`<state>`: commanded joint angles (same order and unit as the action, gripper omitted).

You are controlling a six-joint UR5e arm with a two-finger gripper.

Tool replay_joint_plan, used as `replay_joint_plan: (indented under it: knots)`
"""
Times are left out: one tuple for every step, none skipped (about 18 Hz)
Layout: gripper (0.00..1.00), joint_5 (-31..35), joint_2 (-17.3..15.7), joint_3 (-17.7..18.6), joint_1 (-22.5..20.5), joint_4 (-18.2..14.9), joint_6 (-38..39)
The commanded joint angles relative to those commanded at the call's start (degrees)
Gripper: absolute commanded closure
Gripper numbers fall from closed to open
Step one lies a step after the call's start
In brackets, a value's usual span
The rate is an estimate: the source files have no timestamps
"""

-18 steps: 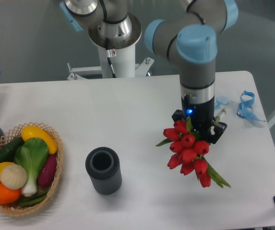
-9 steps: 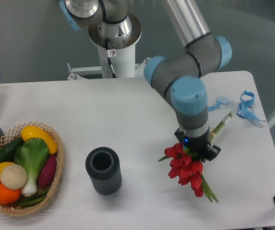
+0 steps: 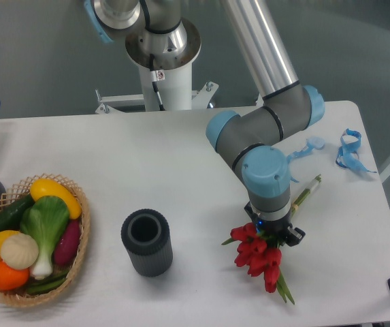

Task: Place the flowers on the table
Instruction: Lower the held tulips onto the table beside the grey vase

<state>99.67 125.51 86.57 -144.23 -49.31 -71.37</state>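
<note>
Over the last second you brought the gripper (image 3: 271,230) down and toward the near edge of the table (image 3: 181,170), and the flowers (image 3: 257,256) came with it: the red heads that had hung beside the wrist a second earlier now sat lower and closer to the front, with the blooms fanned out below the gripper and the pale stems (image 3: 303,193) running up and to the right behind it. The bunch looked nearly flat against the tabletop, though you could not tell from this view whether the heads were already touching or just above it. The jaws were hidden under the wrist, so their spread was not visible; since the flowers had followed every move, your grip was probably clenched on the stems at that point. For the task this meant the lowering was almost done and only the release was left. The dark cup (image 3: 146,242) stood well to the left, the basket (image 3: 80,246) farther left, and the blue ribbon (image 3: 348,151) lay apart at the right, none in the way.
</note>
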Motion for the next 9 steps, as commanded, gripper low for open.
replay_joint_plan:
  knots:
    - [0.54,0.0,0.52,0.0,0.35,0.0,0.09]
    - [0.54,0.0,0.88,-0.17,0.61,0.0,0.35]
    - [0.53,0.09,1.05,-0.18,0.62,0.0,0.52]
    - [0.51,0.09,1.14,0.0,0.62,0.52,0.53]
    - [0.47,0.09,1.14,0.09,0.62,1.05,0.53]
    - [0.39,0.0,1.14,0.09,0.62,1.23,0.27]
    - [0.31,0.0,1.14,0.0,0.62,1.4,0.0]
    - [0.25,0.0,1.14,0.0,0.7,1.49,0.0]
    - [0.22,0.0,1.06,0.09,0.62,1.58,0.0]
